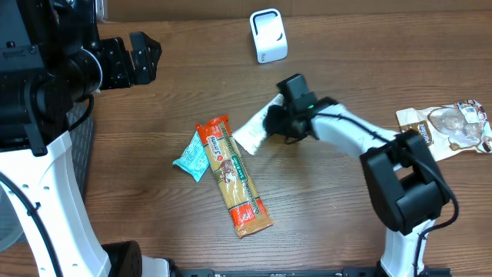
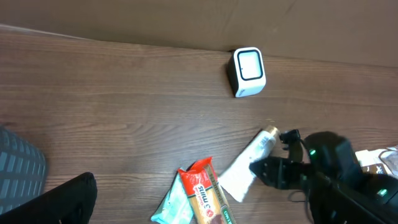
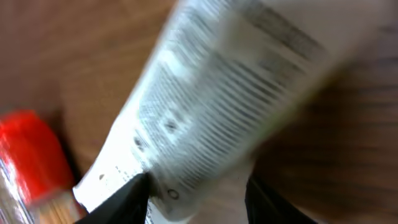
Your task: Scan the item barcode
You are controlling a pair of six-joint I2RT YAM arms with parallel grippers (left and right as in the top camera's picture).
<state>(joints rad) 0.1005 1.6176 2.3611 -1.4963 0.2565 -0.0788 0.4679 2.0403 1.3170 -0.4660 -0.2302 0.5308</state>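
A white tube (image 1: 250, 135) with fine print lies at mid-table, seen too in the left wrist view (image 2: 249, 165). My right gripper (image 1: 270, 121) is down over the tube's middle. In the blurred right wrist view the tube (image 3: 236, 87) fills the space between the two dark fingertips (image 3: 121, 202), and the jaws are opening. The white box scanner (image 1: 268, 35) stands at the far edge, its window showing in the left wrist view (image 2: 250, 70). My left gripper (image 1: 147, 54) hangs open at the far left, nothing in it.
A long orange spaghetti pack (image 1: 233, 175) and a teal packet (image 1: 191, 156) lie just left of the tube. Snack bags (image 1: 450, 127) sit at the right edge. A grey basket (image 2: 18, 165) is at the left.
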